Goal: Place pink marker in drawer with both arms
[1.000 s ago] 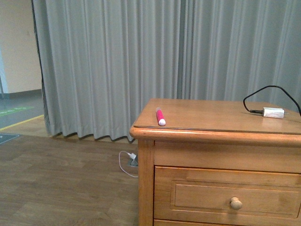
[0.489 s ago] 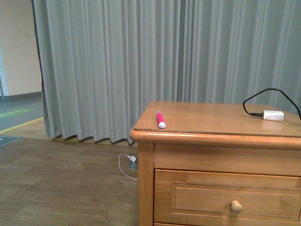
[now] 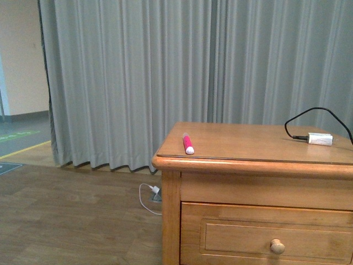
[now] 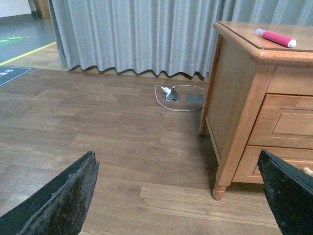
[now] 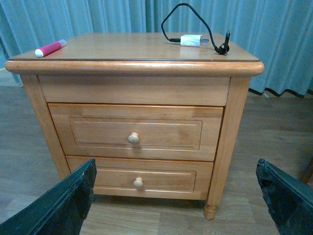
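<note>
Grey curtains (image 3: 127,77) hang behind a wooden floor (image 3: 71,221) and a honey-coloured cabinet (image 3: 171,221), whose top drawer (image 5: 135,132) is closed. The left gripper (image 4: 176,161) and right gripper (image 5: 175,166) both gape wide and hold nothing. The pink marker (image 3: 188,143) lies near the cabinet top's front left corner, and a white charger (image 3: 320,138) lies near its right edge.

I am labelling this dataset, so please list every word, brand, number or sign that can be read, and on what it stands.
No text can be read.
Pink marker: no print visible.
White charger: no legible mark.
Green floor marking: pale shapes, too blurred to read.
Dark floor mat: pale marks, too blurred to read.
</note>
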